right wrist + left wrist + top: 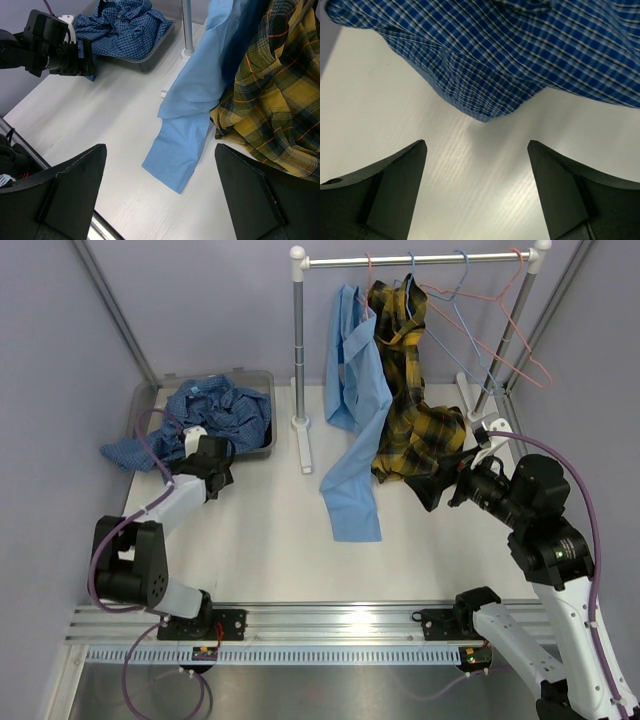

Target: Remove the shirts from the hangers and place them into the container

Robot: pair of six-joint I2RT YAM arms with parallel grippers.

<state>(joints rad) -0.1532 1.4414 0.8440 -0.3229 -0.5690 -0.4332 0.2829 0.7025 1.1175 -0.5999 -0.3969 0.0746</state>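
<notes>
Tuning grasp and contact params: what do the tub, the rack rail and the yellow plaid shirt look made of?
Tub: grey plastic, seemingly translucent, with a smooth moulded rim and rounded corners.
Rack rail: metal by the look, bright silver sheen; its white end joints are likely plastic.
Yellow-and-black plaid shirt: woven cloth, matte, hanging in soft folds; the fibre cannot be told.

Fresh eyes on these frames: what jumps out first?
The yellow-and-black plaid shirt and the light blue shirt hang from the rail at the back, tails reaching the table. At back left, the dark blue check shirt is heaped in the container, spilling over its rim toward the open left gripper. Bare hangers sit at the rail's right end.
</notes>
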